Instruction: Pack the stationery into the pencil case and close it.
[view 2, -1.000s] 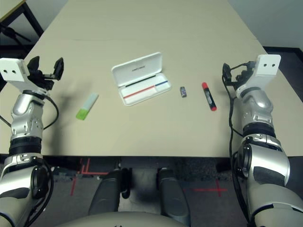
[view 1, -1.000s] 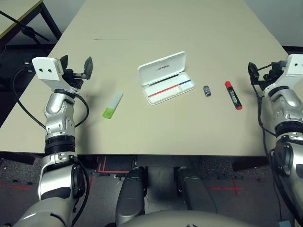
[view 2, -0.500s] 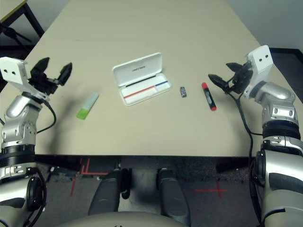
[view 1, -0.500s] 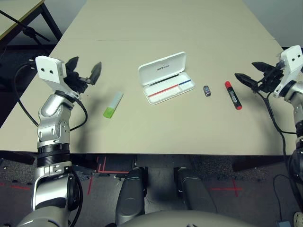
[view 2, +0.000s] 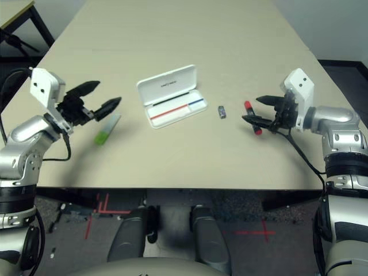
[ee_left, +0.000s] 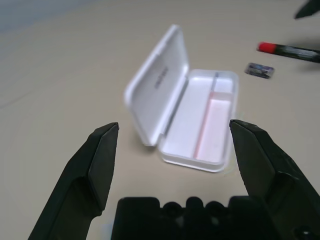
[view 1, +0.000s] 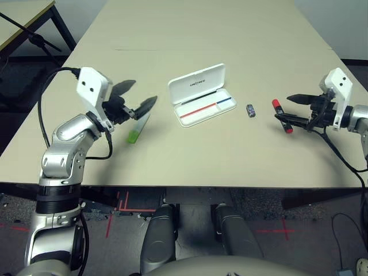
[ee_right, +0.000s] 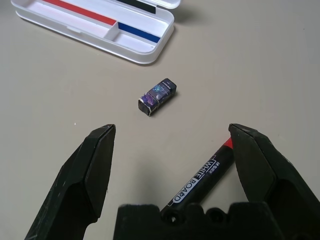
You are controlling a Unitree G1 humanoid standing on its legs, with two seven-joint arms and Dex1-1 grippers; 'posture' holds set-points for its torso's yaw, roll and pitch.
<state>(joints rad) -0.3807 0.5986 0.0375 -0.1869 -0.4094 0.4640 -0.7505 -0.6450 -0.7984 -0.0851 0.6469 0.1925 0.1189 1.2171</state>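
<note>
Two open tools, marker between right tool

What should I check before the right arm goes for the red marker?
1. Right end effector open: ok.
2. Red marker lying flat on the table between the open jaws, not yet gripped: ok.
3. Small dark block apart from the marker and out of the jaws' path: ok.
4. Pencil case open, its tray free to take items: ok.
5. Left end effector open, over the green highlighter, away from the right arm: ok.
6. Height of the fingertips above the table: cannot tell.
</note>
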